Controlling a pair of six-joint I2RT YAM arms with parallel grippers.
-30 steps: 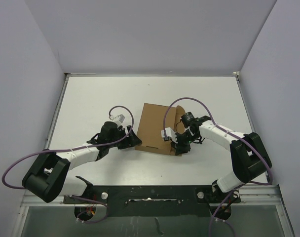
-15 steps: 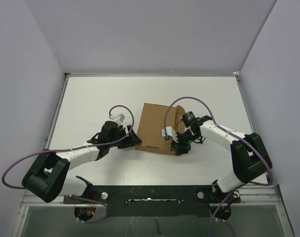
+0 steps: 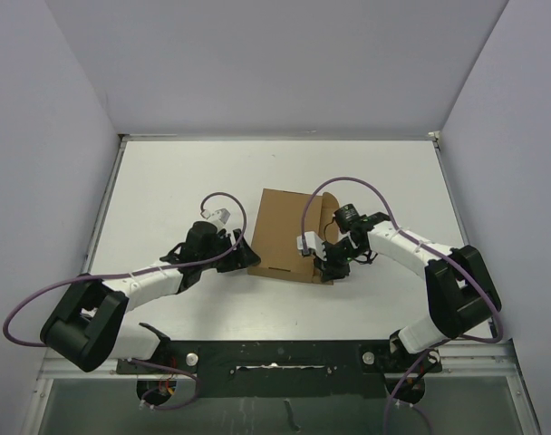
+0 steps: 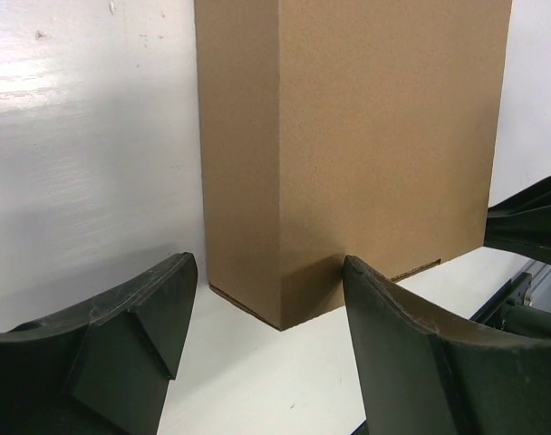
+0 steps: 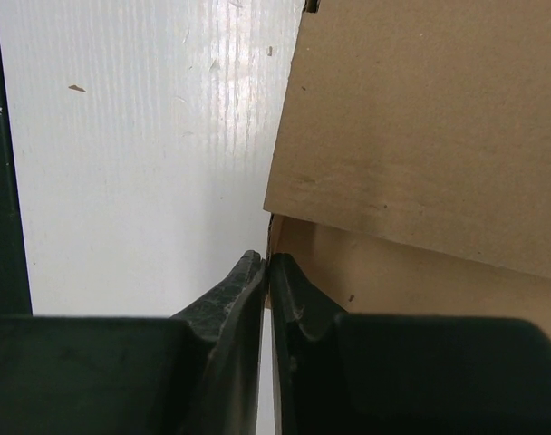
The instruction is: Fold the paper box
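Observation:
The brown cardboard paper box point(image 3: 283, 234) lies in the middle of the white table, its lid closed over the base. My left gripper point(image 3: 248, 256) is open at the box's near left corner point(image 4: 285, 313), a finger on each side, not touching it. My right gripper point(image 3: 328, 268) is shut on a thin cardboard wall at the box's near right corner point(image 5: 274, 237). A larger flap point(image 5: 420, 127) lies above that wall in the right wrist view. A rounded flap point(image 3: 331, 210) shows at the box's right side.
The white table point(image 3: 167, 190) is walled in by grey panels on three sides. Purple cables loop over both arms point(image 3: 348, 184). A black rail point(image 3: 275, 355) with the arm bases runs along the near edge.
The right gripper has shifted very slightly at the box's near right corner. The left arm and the box have hardly moved.

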